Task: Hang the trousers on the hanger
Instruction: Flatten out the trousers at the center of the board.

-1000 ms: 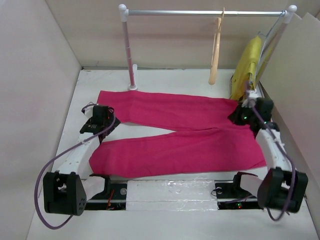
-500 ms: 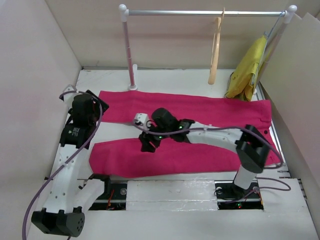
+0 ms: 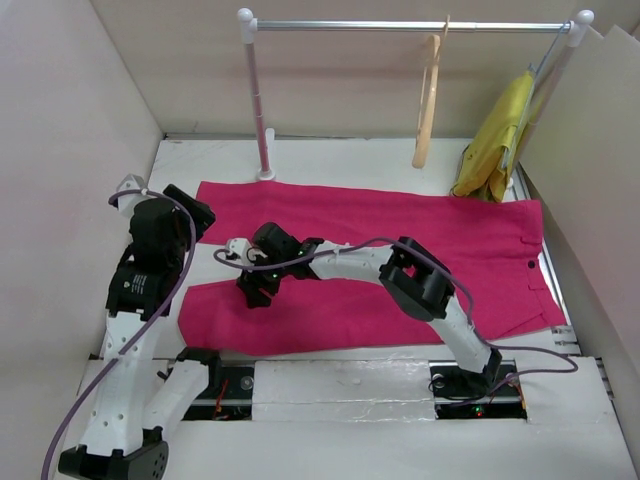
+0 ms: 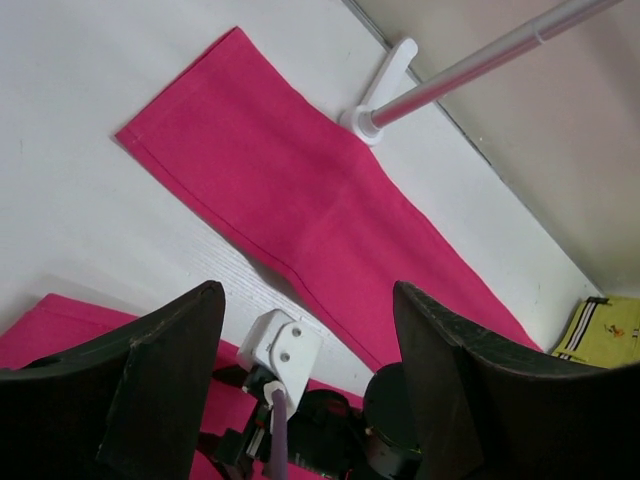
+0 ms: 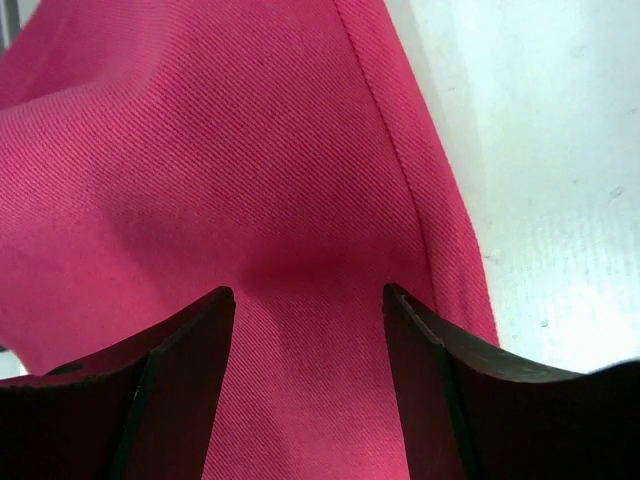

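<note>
The magenta trousers (image 3: 400,220) lie flat on the white table, legs pointing left and waist at the right. The tan wooden hanger (image 3: 428,105) hangs from the rail at the back, apart from the cloth. My right arm stretches across to the left. Its gripper (image 3: 252,288) hovers open just over the near leg's upper edge (image 5: 250,150), with nothing between the fingers (image 5: 307,295). My left gripper (image 3: 188,212) is raised high at the left, open and empty (image 4: 308,300). It looks down on the far leg's cuff (image 4: 300,200).
The metal rail (image 3: 400,25) stands on a post (image 3: 258,100) whose base (image 4: 385,85) touches the far leg's edge. A mustard-yellow garment (image 3: 495,135) hangs at the rail's right end. Walls close in on both sides. The right arm's wrist (image 4: 285,350) sits below the left gripper.
My right gripper left the waist at the right, opened, and swung across to the near leg's left part. My left arm rose higher above the table.
</note>
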{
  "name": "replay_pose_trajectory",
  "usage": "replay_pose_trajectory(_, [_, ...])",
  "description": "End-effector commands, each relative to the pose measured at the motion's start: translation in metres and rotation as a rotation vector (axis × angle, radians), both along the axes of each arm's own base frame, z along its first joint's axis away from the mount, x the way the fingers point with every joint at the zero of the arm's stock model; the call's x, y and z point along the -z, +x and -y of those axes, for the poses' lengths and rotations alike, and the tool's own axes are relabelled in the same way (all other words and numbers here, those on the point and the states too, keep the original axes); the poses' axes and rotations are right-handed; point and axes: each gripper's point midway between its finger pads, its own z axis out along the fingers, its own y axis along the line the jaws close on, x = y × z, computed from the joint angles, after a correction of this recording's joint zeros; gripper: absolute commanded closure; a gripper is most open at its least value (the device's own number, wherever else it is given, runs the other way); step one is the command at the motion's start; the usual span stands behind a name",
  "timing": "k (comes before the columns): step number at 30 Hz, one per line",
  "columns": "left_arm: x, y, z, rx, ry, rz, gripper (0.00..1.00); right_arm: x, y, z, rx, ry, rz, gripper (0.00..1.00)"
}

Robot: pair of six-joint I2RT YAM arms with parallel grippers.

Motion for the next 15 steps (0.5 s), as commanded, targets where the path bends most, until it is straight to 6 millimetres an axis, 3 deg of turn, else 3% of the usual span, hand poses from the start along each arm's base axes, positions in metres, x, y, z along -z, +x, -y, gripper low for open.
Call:
replay_pose_trajectory(1, [0.01, -0.005, 0.002, 0.017, 0.012, -0.022, 0.36, -0.018, -0.005, -0.017, -0.032, 0.061, 0.004, 0.33])
replay_pose_trajectory(6, [0.016, -0.006, 0.004, 0.026, 0.034, -0.033, 0.36, -0.02, 0.0, -0.027, -0.006, 0.107, -0.031, 0.36])
replay_pose_trajectory(12, [0.019, -0.009, 0.005, 0.035, 0.051, -0.037, 0.36, -0.04, 0.039, -0.022, 0.069, 0.147, 0.02, 0.37])
replay_pose_trajectory(14, [0.022, -0.009, 0.005, 0.036, 0.054, -0.046, 0.36, -0.017, 0.039, -0.017, 0.059, 0.077, 0.012, 0.37])
replay_pose_trajectory(15, [0.025, -0.01, 0.005, 0.037, 0.055, -0.05, 0.36, -0.016, 0.044, -0.019, 0.063, 0.065, 0.028, 0.37])
